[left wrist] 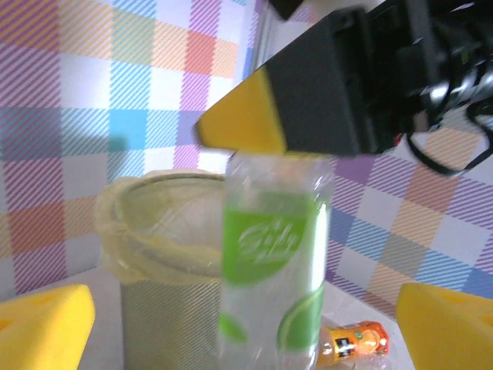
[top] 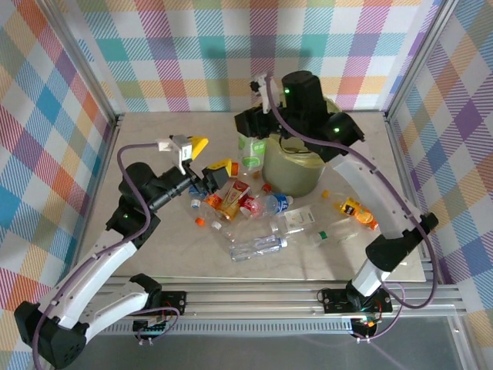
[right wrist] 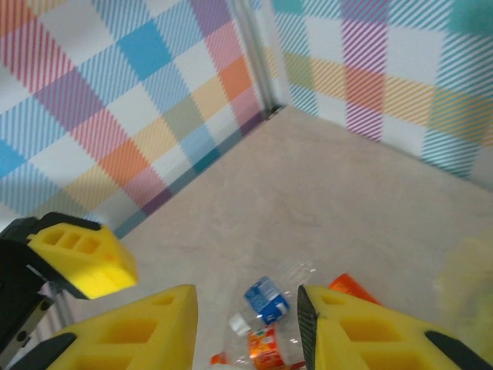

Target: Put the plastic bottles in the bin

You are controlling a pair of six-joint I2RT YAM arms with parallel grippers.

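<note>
Right jaws gripping green-label bottle [left wrist: 269, 254] by its top, bottle hanging upright just beside bin [top: 296, 179]. Left jaws standing wide open. Other bottles [top: 258, 245] lying on counter [top: 154, 131].

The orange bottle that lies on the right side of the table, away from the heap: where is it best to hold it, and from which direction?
Grip the orange bottle around the middle of its body, coming straight down from above. It lies flat on its side, slanting from far left to near right, so the grip should close across that line. There seems to be room on both sides.
</note>
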